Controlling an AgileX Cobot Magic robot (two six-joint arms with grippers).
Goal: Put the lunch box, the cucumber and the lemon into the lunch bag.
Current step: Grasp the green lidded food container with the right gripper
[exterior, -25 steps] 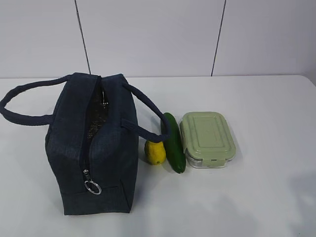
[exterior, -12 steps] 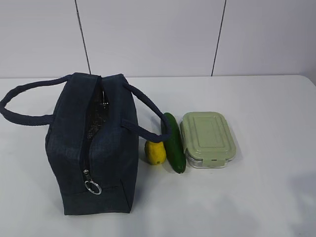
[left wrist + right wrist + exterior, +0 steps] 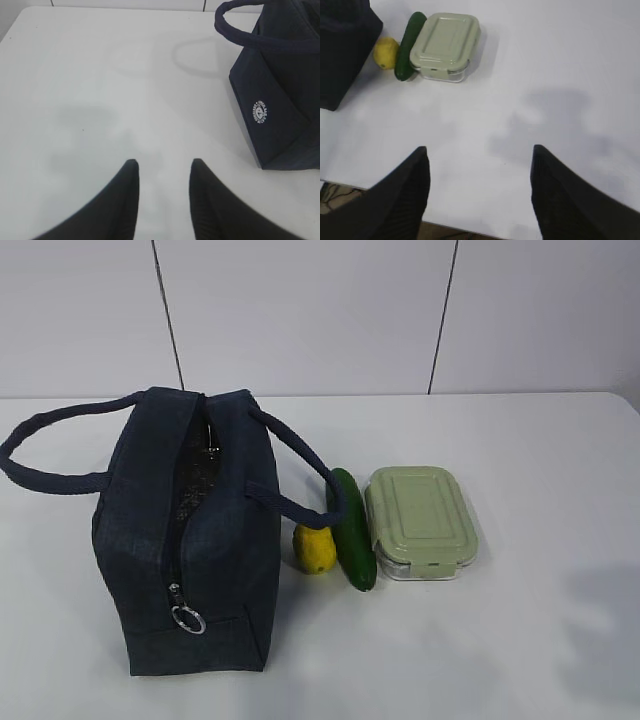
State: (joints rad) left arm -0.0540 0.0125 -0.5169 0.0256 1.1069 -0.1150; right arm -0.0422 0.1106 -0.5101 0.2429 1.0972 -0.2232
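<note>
Inspection of the exterior view against the two earlier frames: the lunch bag (image 3: 185,535), lemon (image 3: 314,549), cucumber (image 3: 351,528) and lunch box (image 3: 420,522) have not shifted. The only change is a faint shadow darkening on the bench (image 3: 540,440) at the lower right of the frame, which suggests the right arm is beginning its approach.

The bag stands at left of centre, its top zipper parted along the ridge with silvery lining showing. The lemon lies just beside the bag's right wall, touching the cucumber; the cucumber lies against the lunch box's left side.

The left hand (image 3: 162,172) is at the bottom of its wrist view, fingers spread moderately with bare bench between them, the bag at upper right, well apart. The right hand (image 3: 477,157) is spread wide and empty, low in its view, with all three items at upper left, well apart.

Judgement: nothing is loaded yet. The narrow zipper gap may need widening before the lunch box fits.
</note>
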